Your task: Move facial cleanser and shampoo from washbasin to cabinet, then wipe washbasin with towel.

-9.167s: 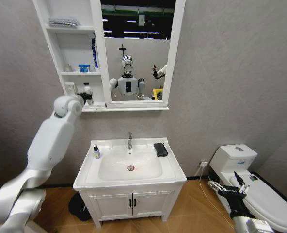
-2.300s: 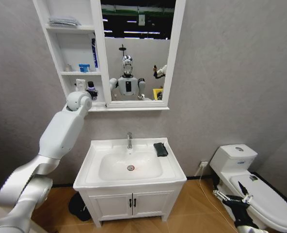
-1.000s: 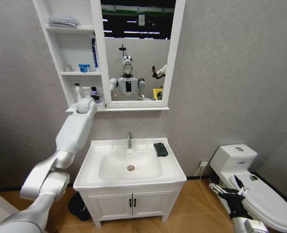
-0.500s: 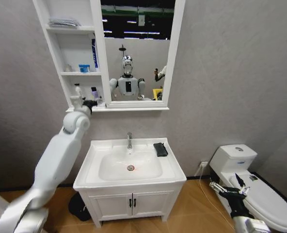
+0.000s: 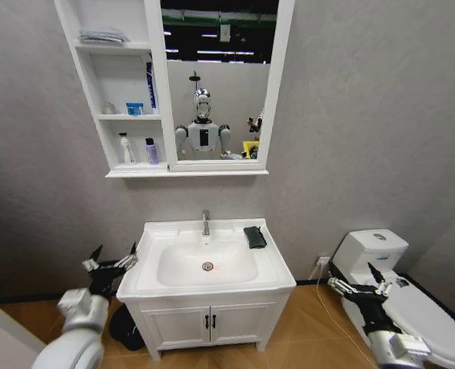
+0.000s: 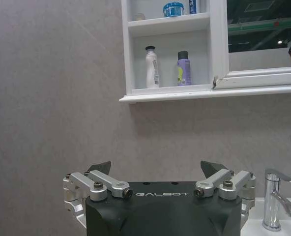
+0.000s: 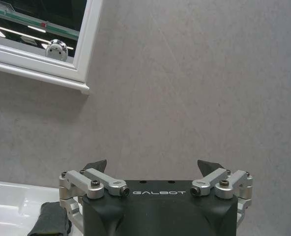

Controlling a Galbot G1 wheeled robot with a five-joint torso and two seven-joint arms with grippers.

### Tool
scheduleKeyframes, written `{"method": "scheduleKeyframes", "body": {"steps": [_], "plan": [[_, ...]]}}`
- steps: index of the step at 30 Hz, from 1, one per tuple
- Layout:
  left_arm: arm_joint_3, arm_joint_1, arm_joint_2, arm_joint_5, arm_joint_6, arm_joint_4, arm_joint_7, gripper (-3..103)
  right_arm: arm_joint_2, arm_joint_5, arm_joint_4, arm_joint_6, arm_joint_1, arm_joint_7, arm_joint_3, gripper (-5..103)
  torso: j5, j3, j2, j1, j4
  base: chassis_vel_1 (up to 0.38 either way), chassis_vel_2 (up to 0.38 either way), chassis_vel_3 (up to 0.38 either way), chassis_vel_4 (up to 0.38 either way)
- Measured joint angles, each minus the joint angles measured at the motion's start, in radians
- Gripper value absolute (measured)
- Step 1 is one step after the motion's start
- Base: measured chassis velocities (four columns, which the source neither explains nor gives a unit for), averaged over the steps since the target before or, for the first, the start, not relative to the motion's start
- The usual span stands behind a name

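Both bottles stand on the cabinet shelf, and both grippers hang low with nothing in them.

The left gripper (image 5: 111,264) is down low, just beside the left edge of the washbasin (image 5: 266,265), and its fingers (image 6: 99,167) are spread wide apart. High above this gripper is the cabinet (image 5: 104,92). On its bottom shelf a white bottle (image 5: 124,149) and a purple bottle (image 5: 151,151) stand up straight, side by side but not touching. The right gripper (image 5: 356,287) is low too, in front of the toilet (image 5: 377,250), and its fingers are also spread. The dark towel (image 5: 254,236) lies folded on the back right part of the washbasin, beside the tap (image 5: 205,222), up and to the left of the right gripper.
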Motion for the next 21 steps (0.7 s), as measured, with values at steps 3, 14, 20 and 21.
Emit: {"method": "scheduleKeyframes", "body": {"steps": [3,14,20,21], "plan": [[-0.031,0.088,-0.050,0.003,-0.031,-0.046,0.051,100,0.002,0.000,0.005,0.000,-0.016,-0.004,0.005,100,0.0001,0.000,0.000,0.000,0.0003,0.000,0.000,0.000,0.000],[-0.003,0.051,-0.066,0.052,-0.027,-0.019,0.061,100,0.011,0.008,0.038,0.022,-0.056,-0.005,0.019,100,-0.0003,0.000,0.000,0.001,-0.0002,0.000,0.000,0.000,0.000],[0.001,0.044,-0.064,0.052,-0.024,-0.014,0.057,100,0.018,0.015,0.042,0.031,-0.082,0.002,0.014,100,-0.0002,0.000,0.000,0.000,-0.0003,0.000,0.000,0.000,0.000],[0.001,0.044,-0.064,0.052,-0.024,-0.014,0.057,100,0.018,0.015,0.042,0.031,-0.082,0.002,0.014,100,-0.0002,0.000,0.000,0.000,-0.0003,0.000,0.000,0.000,0.000]]}}
